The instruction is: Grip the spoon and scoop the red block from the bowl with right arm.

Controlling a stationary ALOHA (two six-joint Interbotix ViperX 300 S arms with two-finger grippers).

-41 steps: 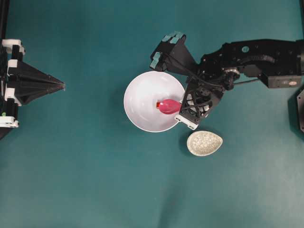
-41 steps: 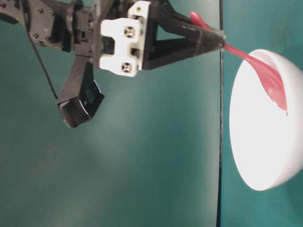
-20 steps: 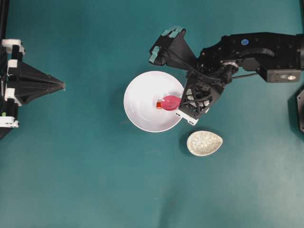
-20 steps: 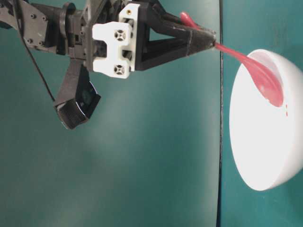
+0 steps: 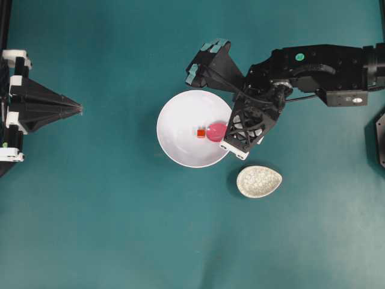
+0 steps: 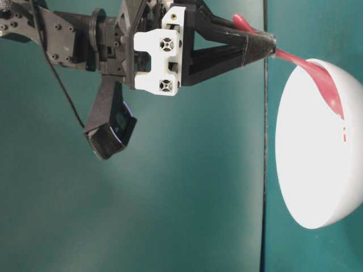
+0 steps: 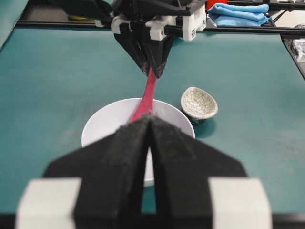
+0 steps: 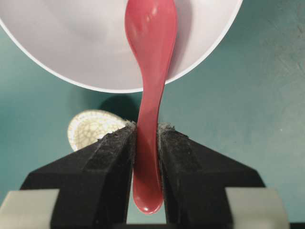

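The white bowl sits mid-table. The red block lies inside it, just left of the magenta spoon's scoop and apart from it. My right gripper is shut on the spoon's handle at the bowl's right rim. In the right wrist view the gripper clamps the handle, and the spoon reaches over the bowl; the block is hidden there. The table-level view shows the spoon tilted down into the bowl. My left gripper is shut and empty at the far left.
A small speckled beige dish stands just right of the bowl's near side, below the right gripper. It also shows in the left wrist view and the right wrist view. Blue cloth lies beyond the table's far edge.
The right gripper has tilted the spoon more steeply and drawn the scoop back to the right. The red block, earlier at the scoop's tip, now lies apart from it. The left arm has not moved.
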